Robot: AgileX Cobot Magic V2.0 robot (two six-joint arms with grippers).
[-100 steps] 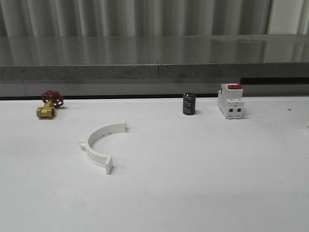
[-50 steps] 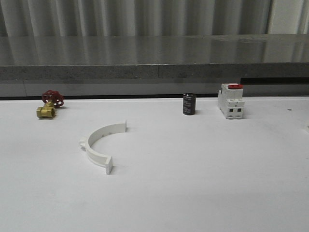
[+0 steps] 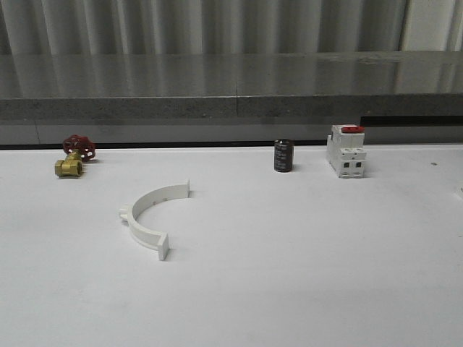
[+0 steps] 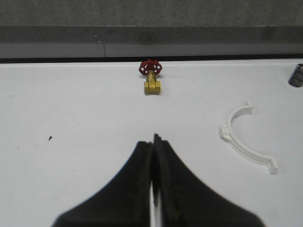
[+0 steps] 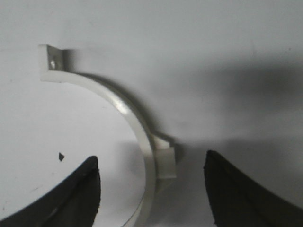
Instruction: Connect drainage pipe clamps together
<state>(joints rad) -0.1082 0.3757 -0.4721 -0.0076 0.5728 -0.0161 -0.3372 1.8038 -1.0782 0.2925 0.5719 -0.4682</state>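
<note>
One white half-ring drainage pipe clamp (image 3: 152, 217) lies flat on the white table, left of centre, its open side facing right; the left wrist view shows it too (image 4: 244, 137), off to the side of my left gripper (image 4: 154, 139). That gripper is shut with nothing in it, hovering over bare table. A second white clamp half (image 5: 120, 101) lies under my right gripper (image 5: 151, 156), which is open. Its curved band and small middle tab (image 5: 165, 161) sit between the two dark fingers, touching neither.
A brass valve with a red handwheel (image 3: 72, 157) stands at the back left. Along the back edge are a black cylinder (image 3: 283, 155) and a white boxy switch with a red top (image 3: 345, 151). A grey ledge (image 3: 231, 94) runs behind the table.
</note>
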